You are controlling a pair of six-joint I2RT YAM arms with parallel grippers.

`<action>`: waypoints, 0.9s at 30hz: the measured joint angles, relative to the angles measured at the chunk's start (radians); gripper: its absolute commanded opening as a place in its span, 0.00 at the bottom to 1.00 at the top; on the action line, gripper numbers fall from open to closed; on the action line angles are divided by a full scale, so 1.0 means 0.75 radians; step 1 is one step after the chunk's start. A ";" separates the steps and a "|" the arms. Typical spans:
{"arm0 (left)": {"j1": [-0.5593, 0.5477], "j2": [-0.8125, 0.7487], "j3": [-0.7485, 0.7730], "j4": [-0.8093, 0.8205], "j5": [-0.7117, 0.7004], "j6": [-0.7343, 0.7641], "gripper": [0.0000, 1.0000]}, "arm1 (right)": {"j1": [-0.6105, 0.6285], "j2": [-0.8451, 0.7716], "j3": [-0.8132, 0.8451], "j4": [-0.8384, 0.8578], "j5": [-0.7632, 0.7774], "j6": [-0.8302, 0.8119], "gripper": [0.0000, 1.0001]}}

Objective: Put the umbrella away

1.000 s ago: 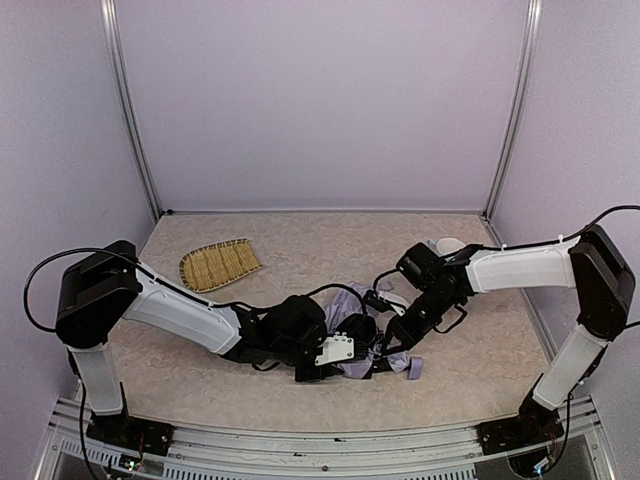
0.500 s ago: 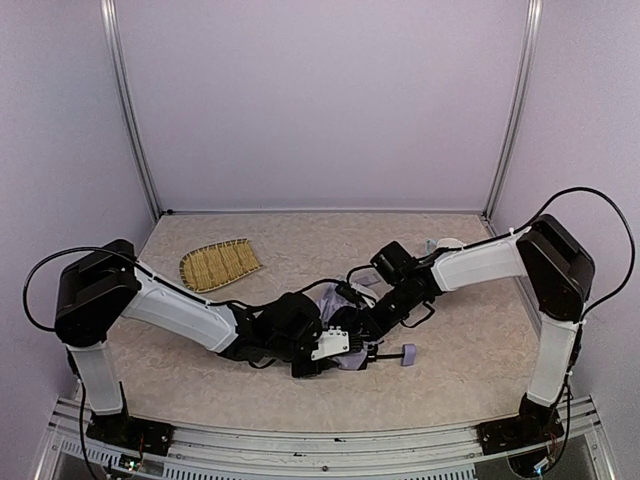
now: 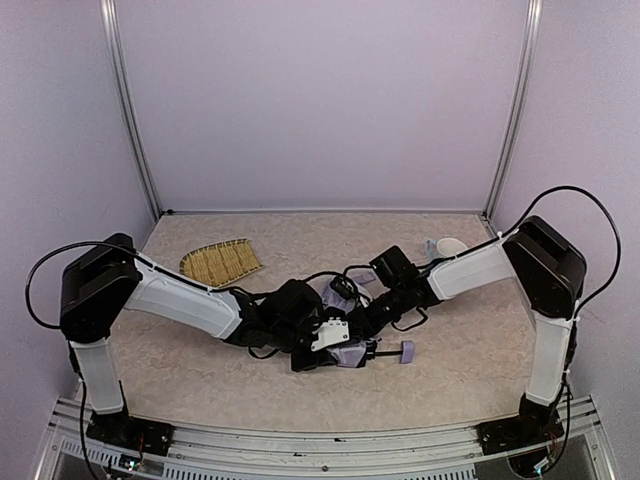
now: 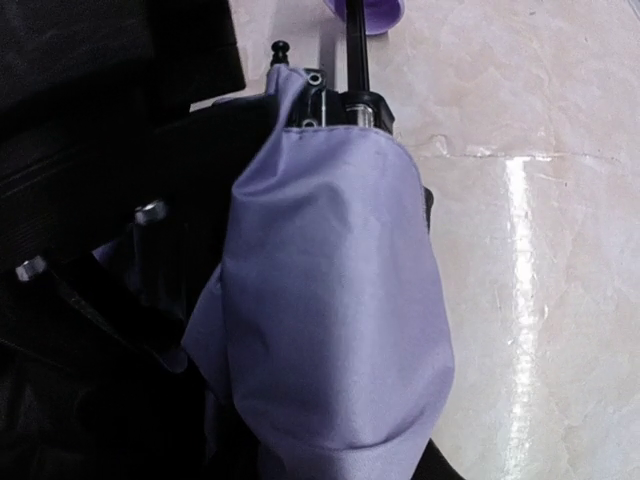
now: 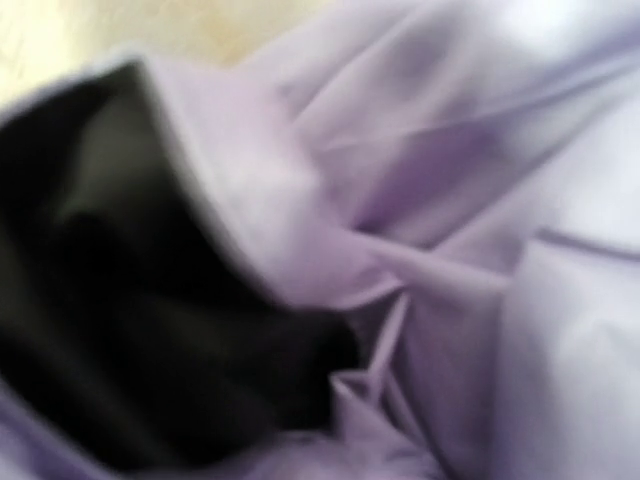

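The umbrella (image 4: 330,300) lies collapsed on the table (image 3: 300,235), at mid-width towards the near edge, with its lavender handle (image 3: 406,351) pointing right. The left pincer (image 3: 335,338) and right pincer (image 3: 362,315) meet at the canopy. Fabric hides the fingers, but both pincers are about a third open.
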 measured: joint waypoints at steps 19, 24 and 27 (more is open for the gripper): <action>0.122 0.178 0.252 -0.132 0.475 -0.213 0.15 | -0.201 -0.596 -0.173 -0.251 0.256 -0.032 0.72; 0.145 0.207 0.288 -0.175 0.539 -0.221 0.15 | -0.197 -0.735 -0.185 -0.371 0.331 -0.112 0.70; 0.165 0.235 0.318 -0.210 0.592 -0.230 0.15 | -0.100 -0.851 -0.253 -0.365 0.405 -0.183 0.74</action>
